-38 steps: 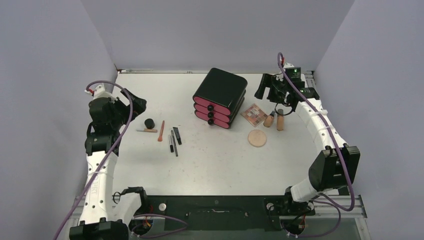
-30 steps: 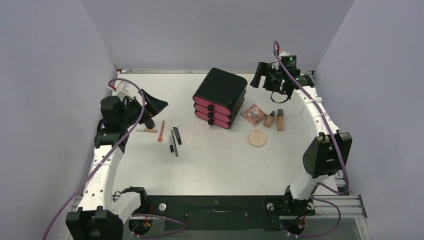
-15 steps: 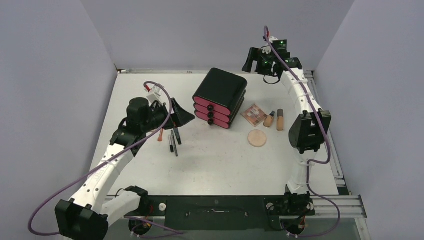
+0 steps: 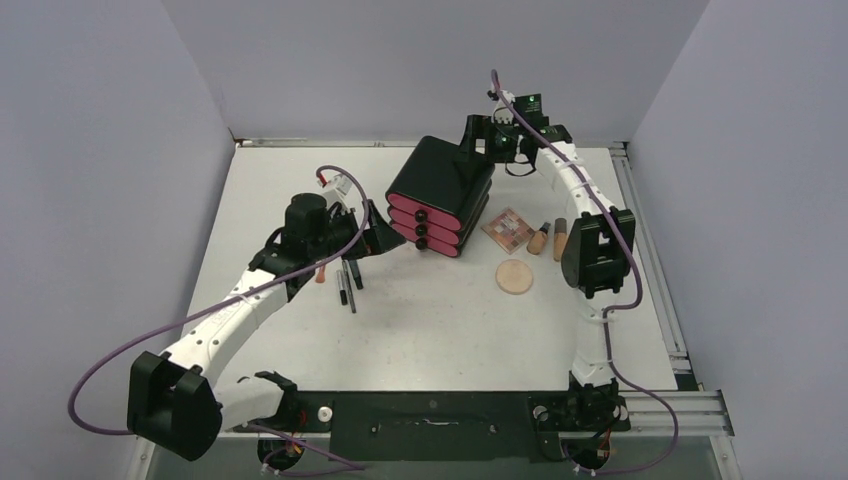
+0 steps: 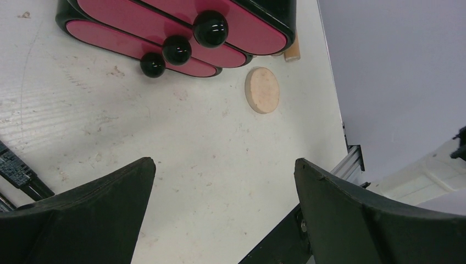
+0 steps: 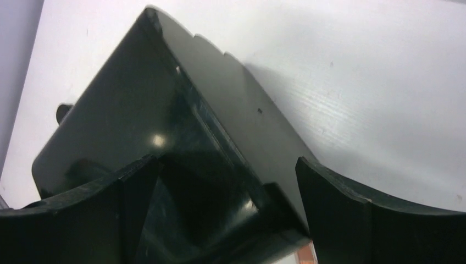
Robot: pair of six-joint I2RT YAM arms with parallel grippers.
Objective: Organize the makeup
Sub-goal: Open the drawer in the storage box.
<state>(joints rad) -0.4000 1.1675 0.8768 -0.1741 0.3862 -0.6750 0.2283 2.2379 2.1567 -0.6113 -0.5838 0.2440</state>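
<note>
Hovering just left of the cabinet, the left gripper has its fingers spread apart and empty. Its wrist view faces three pink drawers with black knobs. The right gripper sits at the cabinet's rear top edge, fingers also apart and straddling the black shell; whether they touch it cannot be told.

On the table, the thin black pencils lie beside the left arm, next to what appears to be the orange-handled brush, partly hidden. The eyeshadow palette, two tan tubes and the round peach disc lie right of the cabinet.
</note>
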